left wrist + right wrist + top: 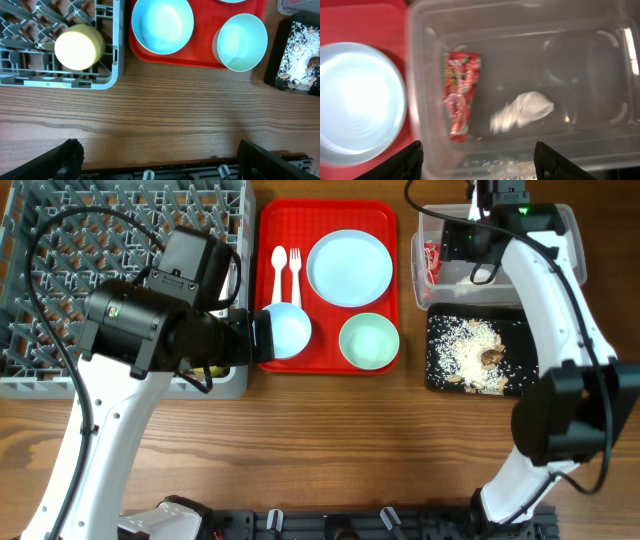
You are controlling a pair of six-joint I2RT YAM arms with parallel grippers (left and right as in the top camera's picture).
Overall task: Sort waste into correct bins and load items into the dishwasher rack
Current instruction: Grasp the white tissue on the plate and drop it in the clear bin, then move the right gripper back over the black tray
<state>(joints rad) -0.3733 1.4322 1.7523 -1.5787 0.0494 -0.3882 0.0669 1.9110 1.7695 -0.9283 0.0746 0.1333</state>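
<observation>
The grey dishwasher rack (pixel 60 290) is at the far left and holds the yellow cup (pixel 79 46) in its near right corner. On the red serving tray (pixel 328 210) are the pale blue plate (pixel 349 268), pale blue bowl (pixel 288 330), mint green bowl (pixel 369 341), white spoon (pixel 279 272) and fork (pixel 295 268). The clear tub (pixel 520 20) holds the red wrapper (pixel 461 95) and white tissue (pixel 522 112). The black tray (pixel 437 375) holds rice grains and brown scraps (pixel 478 352). My left gripper (pixel 157 160) is open and empty above bare table. My right gripper (pixel 480 162) is open and empty over the tub.
My left arm's bulk (pixel 150 330) covers the rack's near right corner and reaches the tray's left edge. The right arm (pixel 560 310) runs along the right side past the black tray. Bare wooden table (pixel 330 450) lies in front of everything.
</observation>
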